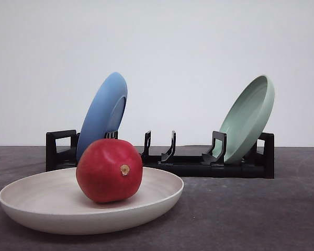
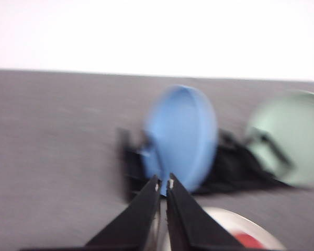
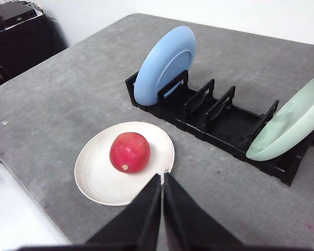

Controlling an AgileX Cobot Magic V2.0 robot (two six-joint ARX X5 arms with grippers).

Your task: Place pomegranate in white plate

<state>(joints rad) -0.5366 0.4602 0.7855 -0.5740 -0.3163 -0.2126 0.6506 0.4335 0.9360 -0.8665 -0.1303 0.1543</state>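
Up close, the left pincer (image 2: pixel 164 184) has its two dark fingers pressed together with nothing between them, and its wrist view is smeared by blur. The right pincer (image 3: pixel 162 178) is likewise closed tip to tip and empty — it hangs high over the table, well short of the white plate (image 3: pixel 94 178), clear of the fruit.

Well past those tips the pomegranate (image 3: pixel 130 152) sits inside the white plate, roughly at its middle, glossy red with its tan nub turned toward the right wrist camera. From the front the pomegranate (image 1: pixel 109 170) rests on the plate's floor, nub facing the camera, and the white plate (image 1: pixel 42 201) lies flat on the grey counter (image 1: pixel 251 214).

Behind the plate stands a black slotted dish rack (image 1: pixel 199 166). A blue plate (image 1: pixel 103 112) leans on edge in the rack's left end, directly behind the fruit, and a pale green plate (image 1: pixel 248 117) leans in the right end — the slots between them hold nothing. In the left wrist view the blue plate (image 2: pixel 182 137) shows beyond the closed fingertips, with the green one (image 2: pixel 290 137) to its side.
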